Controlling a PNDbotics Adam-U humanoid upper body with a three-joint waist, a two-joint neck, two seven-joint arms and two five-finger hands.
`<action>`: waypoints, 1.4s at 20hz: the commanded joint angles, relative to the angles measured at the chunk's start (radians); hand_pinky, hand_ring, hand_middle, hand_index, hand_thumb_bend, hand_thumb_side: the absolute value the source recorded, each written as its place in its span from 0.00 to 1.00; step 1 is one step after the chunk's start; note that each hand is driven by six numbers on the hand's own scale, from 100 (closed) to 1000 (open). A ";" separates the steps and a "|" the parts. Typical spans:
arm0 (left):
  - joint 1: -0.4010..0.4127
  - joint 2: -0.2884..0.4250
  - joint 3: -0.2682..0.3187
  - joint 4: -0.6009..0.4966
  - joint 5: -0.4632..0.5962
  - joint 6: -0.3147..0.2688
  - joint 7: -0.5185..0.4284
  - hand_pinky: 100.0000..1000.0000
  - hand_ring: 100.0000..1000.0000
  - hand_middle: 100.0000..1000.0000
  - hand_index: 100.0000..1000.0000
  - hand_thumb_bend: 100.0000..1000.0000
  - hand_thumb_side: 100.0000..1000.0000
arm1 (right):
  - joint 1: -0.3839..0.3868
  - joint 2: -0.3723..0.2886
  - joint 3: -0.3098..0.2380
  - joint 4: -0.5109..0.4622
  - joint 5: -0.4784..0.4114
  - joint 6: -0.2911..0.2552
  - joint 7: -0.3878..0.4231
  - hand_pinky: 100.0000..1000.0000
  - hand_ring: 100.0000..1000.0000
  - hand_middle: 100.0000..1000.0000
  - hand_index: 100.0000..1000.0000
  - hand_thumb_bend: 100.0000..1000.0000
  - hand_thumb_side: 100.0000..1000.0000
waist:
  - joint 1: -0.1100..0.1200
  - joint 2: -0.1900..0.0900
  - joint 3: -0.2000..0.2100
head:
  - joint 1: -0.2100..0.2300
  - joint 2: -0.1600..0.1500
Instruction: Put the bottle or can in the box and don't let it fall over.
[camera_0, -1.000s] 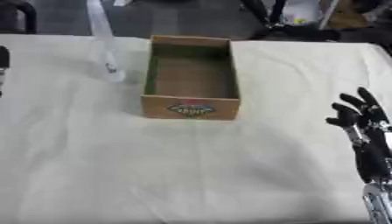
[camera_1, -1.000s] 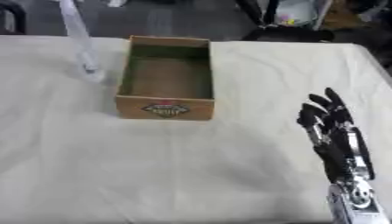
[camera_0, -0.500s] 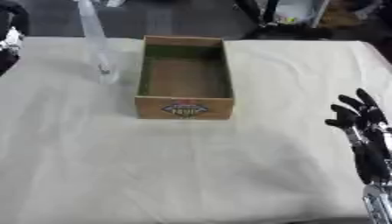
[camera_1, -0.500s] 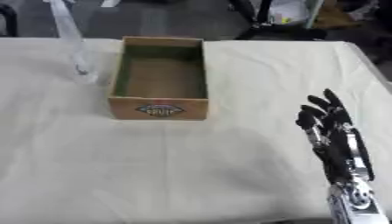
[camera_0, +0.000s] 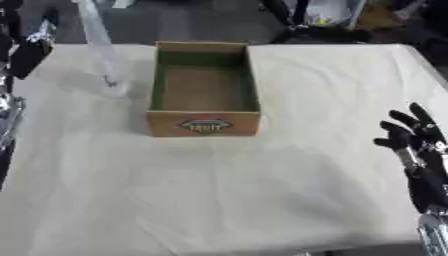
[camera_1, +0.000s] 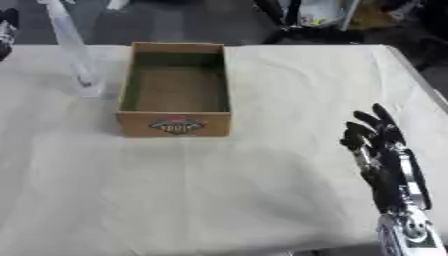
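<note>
Clear plastic bottle (camera_1: 74, 55) stands upright on the creased cream cloth (camera_0: 262, 190), just left of the empty rectangular cardboard box (camera_1: 176, 90) (printed label in front); right hand (camera_1: 378, 150) idle, fingers relaxed; left hand (camera_0: 26, 52) upper left, fingers indistinct.

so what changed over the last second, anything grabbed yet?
Nothing grabbed. The left hand has come further in at the upper left, toward the clear bottle, but is not touching it. The whole view shifted a little, so that is camera motion. The bottle stands upright left of the empty box, and the right hand rests open at lower right, as before.
</note>
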 joint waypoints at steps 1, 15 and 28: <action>-0.060 0.009 -0.004 0.063 -0.011 -0.018 0.016 0.64 0.93 0.83 0.85 0.35 0.52 | -0.011 -0.017 0.004 -0.010 -0.009 -0.001 0.008 0.66 0.82 0.82 1.00 0.42 0.42 | 0.005 -0.008 -0.013 | 0.009 -0.012; -0.192 0.107 0.016 0.219 -0.030 -0.037 0.032 0.62 0.89 0.79 0.85 0.36 0.54 | -0.021 -0.026 0.009 -0.008 -0.013 -0.003 0.017 0.66 0.82 0.82 1.00 0.42 0.42 | 0.014 0.008 -0.096 | 0.014 -0.040; -0.218 0.164 0.031 0.293 -0.056 -0.064 -0.116 0.64 0.90 0.80 0.86 0.38 0.58 | -0.031 -0.035 0.013 -0.008 -0.015 -0.004 0.022 0.66 0.82 0.82 1.00 0.42 0.42 | 0.019 0.025 -0.128 | 0.007 -0.077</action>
